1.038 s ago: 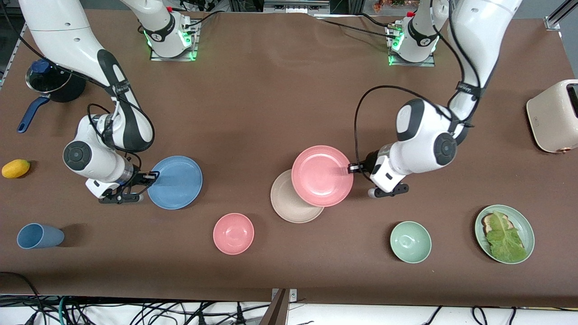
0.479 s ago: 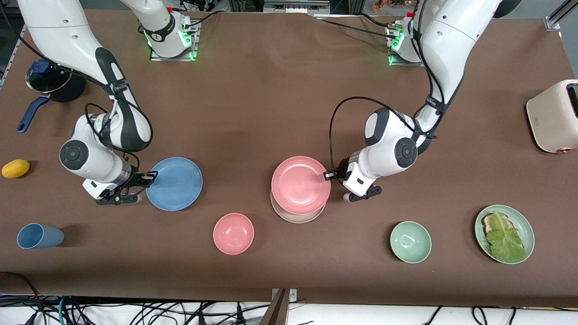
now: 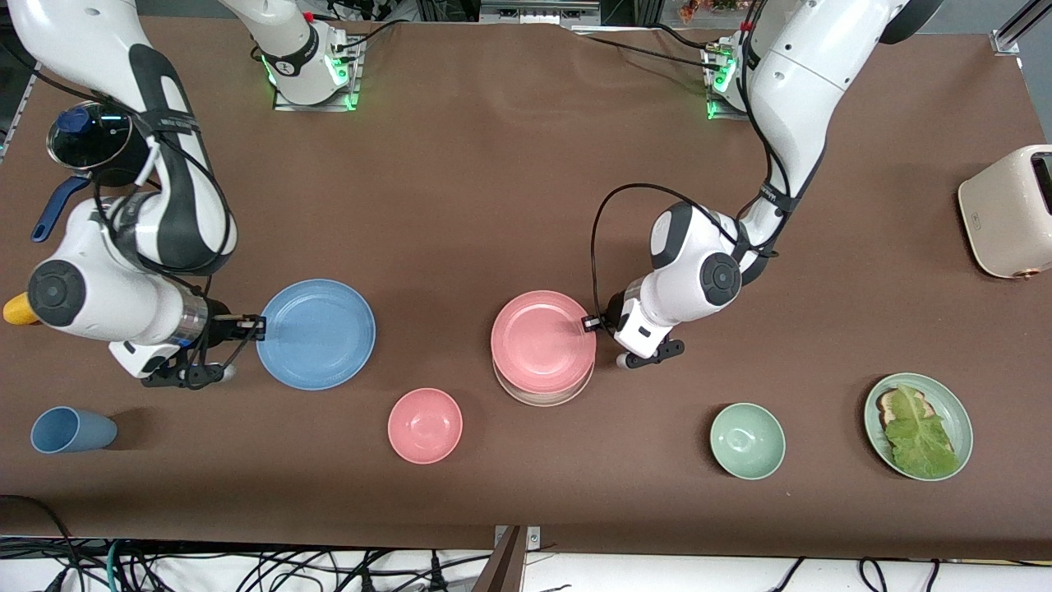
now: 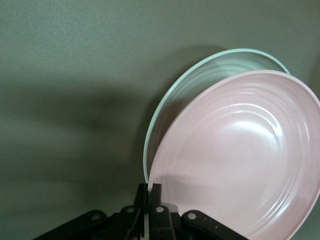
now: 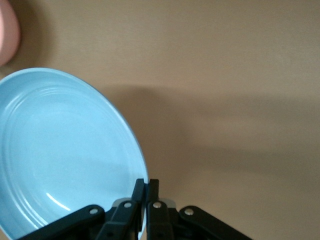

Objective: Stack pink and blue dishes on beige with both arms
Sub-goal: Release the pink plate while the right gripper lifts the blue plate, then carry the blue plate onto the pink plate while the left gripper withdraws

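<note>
My left gripper [image 3: 590,323] is shut on the rim of the pink plate [image 3: 542,341]. The plate sits almost squarely over the beige plate [image 3: 544,398], of which only a crescent shows at the edge nearer the camera. In the left wrist view the pink plate [image 4: 240,160] tilts above the beige plate's rim [image 4: 200,75], with the left gripper [image 4: 149,192] pinching its edge. My right gripper [image 3: 251,326] is shut on the rim of the blue plate [image 3: 316,333] and holds it above the table toward the right arm's end. The right wrist view shows the right gripper [image 5: 146,187] on the blue plate [image 5: 65,150].
A pink bowl [image 3: 425,425] lies between the two plates, nearer the camera. A green bowl [image 3: 747,441] and a green plate with lettuce [image 3: 918,426] lie toward the left arm's end, with a toaster [image 3: 1007,211] farther back. A blue cup [image 3: 70,429], a yellow fruit [image 3: 16,310] and a pot [image 3: 94,140] are at the right arm's end.
The left arm carried the pink plate sideways until it came over the beige plate, and lowered it. The right arm rose and drew back with the blue plate.
</note>
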### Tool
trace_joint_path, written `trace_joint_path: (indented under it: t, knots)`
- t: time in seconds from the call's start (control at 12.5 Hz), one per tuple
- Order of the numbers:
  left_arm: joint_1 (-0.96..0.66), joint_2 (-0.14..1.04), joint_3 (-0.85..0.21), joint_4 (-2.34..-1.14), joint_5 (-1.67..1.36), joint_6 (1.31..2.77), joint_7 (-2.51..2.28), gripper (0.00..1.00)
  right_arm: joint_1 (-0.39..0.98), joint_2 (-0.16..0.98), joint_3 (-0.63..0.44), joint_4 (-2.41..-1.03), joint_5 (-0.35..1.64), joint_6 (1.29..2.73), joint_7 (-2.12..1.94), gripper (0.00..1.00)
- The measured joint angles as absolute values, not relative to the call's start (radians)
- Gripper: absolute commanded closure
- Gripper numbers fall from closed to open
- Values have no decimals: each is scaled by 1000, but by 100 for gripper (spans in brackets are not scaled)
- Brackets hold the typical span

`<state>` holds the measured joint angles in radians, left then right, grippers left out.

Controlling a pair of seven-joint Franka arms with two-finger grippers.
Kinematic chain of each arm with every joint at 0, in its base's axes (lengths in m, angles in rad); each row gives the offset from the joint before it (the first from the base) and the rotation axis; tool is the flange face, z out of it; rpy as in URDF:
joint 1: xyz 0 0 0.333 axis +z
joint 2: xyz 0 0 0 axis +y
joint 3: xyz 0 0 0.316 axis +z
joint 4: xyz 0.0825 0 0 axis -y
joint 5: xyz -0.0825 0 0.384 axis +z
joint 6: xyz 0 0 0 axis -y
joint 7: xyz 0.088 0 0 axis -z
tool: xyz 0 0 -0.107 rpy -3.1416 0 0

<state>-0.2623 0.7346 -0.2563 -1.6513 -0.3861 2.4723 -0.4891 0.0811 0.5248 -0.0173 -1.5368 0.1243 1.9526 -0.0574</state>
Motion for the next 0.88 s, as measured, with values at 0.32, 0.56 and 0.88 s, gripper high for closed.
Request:
trace_joint_path:
  t: [0.32, 0.56, 0.88]
  knots:
    - [-266, 756, -237, -1636, -386, 2478, -490, 50, 99, 525, 26, -1478, 148, 1904, -23, 100]
    - [-265, 759, -227, -1630, -386, 2478, -492, 33, 152, 526, 59, -1466, 150, 1904, 108, 100]
    - [-259, 718, -226, -1575, -386, 2377, -518, 0, 262, 533, 64, -1465, 151, 1909, 312, 100]
